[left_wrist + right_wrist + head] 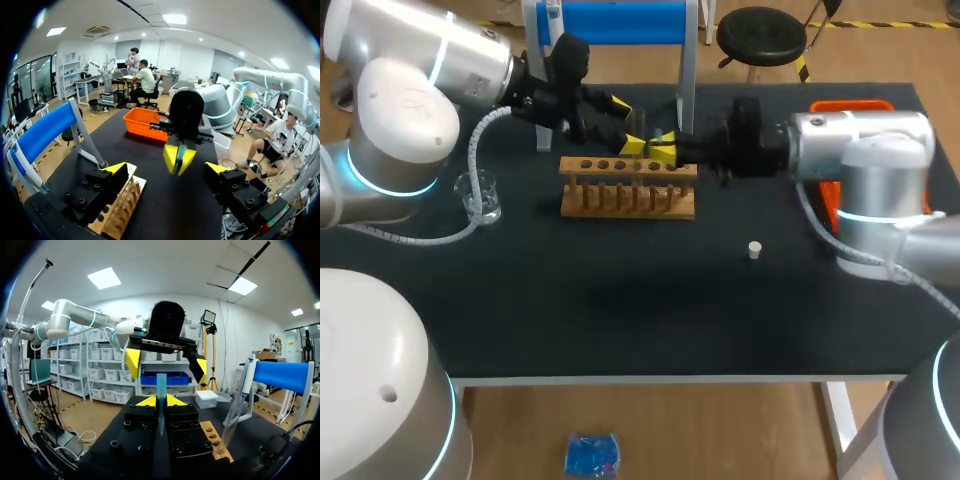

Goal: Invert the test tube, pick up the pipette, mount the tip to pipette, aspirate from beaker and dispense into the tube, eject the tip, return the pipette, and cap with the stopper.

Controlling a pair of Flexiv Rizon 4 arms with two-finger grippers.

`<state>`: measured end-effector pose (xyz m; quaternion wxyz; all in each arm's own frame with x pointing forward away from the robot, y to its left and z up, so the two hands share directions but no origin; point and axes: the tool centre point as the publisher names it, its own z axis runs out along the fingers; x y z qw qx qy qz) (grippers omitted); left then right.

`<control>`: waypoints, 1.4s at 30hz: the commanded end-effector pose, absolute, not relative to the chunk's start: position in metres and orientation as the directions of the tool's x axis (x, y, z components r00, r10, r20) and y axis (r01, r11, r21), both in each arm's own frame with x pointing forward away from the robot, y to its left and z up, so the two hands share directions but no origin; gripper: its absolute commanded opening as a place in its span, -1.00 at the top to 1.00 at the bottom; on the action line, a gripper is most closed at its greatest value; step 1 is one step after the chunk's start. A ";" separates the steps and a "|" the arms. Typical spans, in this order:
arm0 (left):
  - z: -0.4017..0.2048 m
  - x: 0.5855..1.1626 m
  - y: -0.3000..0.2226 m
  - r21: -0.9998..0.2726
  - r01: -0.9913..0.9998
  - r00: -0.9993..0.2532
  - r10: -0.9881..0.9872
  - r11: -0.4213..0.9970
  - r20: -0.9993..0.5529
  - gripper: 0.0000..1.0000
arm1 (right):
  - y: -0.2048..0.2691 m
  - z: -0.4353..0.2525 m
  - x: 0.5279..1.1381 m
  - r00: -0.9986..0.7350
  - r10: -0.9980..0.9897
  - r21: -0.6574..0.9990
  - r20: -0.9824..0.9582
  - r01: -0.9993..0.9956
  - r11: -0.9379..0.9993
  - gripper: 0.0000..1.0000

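While the stopper (754, 250) lies alone toward the front of the table (620, 320), the wooden rack (628, 186) stands farther back. Over its back edge the right gripper (662, 153) is clamped on the pipette tip (161, 385). The left gripper (628, 127) faces it, fingers spread wide.

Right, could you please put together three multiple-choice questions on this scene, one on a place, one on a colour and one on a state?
1. Where is the white stopper?
A. in the beaker
B. alone on the table
C. in the rack

2. What colour is the basket?
A. orange
B. green
C. white

3. What state is the right gripper in?
A. open and empty
B. shut on the beaker
C. shut on the pipette tip

Answers:
1 B, it lies by itself on the dark tabletop.
2 A, its walls show orange in the left wrist view.
3 C, both yellow tips press the pipette tip from two sides.
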<state>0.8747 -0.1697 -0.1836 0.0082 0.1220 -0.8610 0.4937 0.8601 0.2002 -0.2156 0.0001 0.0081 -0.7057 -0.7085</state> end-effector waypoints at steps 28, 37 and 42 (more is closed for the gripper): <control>-0.184 0.876 -0.169 -0.848 -0.218 -0.971 -0.199 0.484 0.136 -1.00 | 0.070 -0.238 0.817 -0.999 0.047 0.999 -0.027 -0.026 0.020 1.00; -0.184 0.876 -0.169 -0.848 -0.218 -0.971 -0.199 0.484 0.136 -1.00 | 0.069 -0.239 0.817 -0.999 0.048 1.000 -0.025 -0.025 0.018 1.00; -0.184 0.876 -0.169 -0.848 -0.218 -0.971 -0.199 0.484 0.136 -1.00 | 0.069 -0.239 0.817 -0.999 0.048 1.000 -0.025 -0.025 0.018 1.00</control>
